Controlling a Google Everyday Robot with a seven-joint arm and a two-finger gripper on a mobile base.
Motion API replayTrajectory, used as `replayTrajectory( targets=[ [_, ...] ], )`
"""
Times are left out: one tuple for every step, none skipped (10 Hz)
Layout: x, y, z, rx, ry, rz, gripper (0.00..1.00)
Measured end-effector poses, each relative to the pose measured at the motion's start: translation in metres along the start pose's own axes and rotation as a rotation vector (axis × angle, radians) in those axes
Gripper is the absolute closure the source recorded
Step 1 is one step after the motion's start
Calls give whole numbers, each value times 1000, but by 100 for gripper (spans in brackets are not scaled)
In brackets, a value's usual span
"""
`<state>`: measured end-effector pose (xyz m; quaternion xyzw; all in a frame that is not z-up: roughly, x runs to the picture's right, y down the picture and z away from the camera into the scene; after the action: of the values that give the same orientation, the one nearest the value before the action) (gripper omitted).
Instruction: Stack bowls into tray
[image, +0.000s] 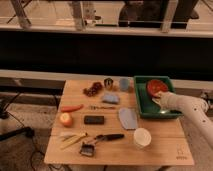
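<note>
I'm looking at a light wooden counter (165, 131) on a grey floor, with a dark wall and a railed ledge behind it. My pincer (159, 97) sits inside the tray (140, 98) at the counter's far right corner, on a white arm reaching in from the right. I cannot tell whether it is open or closed.

I count one bowl (156, 86), red-orange, lying in the tray just beyond the pincer. I can't say whether the two touch.

All else lies left of the pincer:
- one light blue cup (124, 84) just outside the tray
- one metal cup (108, 83)
- one dark red cluster (92, 90)
- two grey-blue cloths (127, 118)
- one carrot (72, 107)
- one round orange fruit (65, 119)
- one black block (94, 120)

Nearer me than the pincer stands one white cup (142, 137).
</note>
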<state>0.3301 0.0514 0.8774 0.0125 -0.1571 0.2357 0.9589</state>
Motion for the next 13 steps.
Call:
replayTrajectory(
  targets=[
    [-1, 1, 0, 0, -2, -1, 100],
    [-2, 2, 1, -2, -5, -5, 100],
    [-4, 2, 1, 0, -9, -9, 100],
    [-5, 2, 1, 4, -11, -14, 100],
    [-6, 1, 0, 11, -13, -22, 100],
    [-8, 0, -2, 20, -15, -29, 100],
    [-9, -1, -3, 33, -18, -38, 100],
    [-11, -2, -5, 45, -23, -48, 100],
    [-12, -3, -6, 55, -27, -55, 100],
    [-12, -5, -9, 73, -32, -62, 100],
    [-13, -5, -10, 81, -35, -67, 100],
    [-14, -3, -10, 92, -42, -83, 100],
    [-15, -3, -10, 97, -44, -94, 100]
  ],
)
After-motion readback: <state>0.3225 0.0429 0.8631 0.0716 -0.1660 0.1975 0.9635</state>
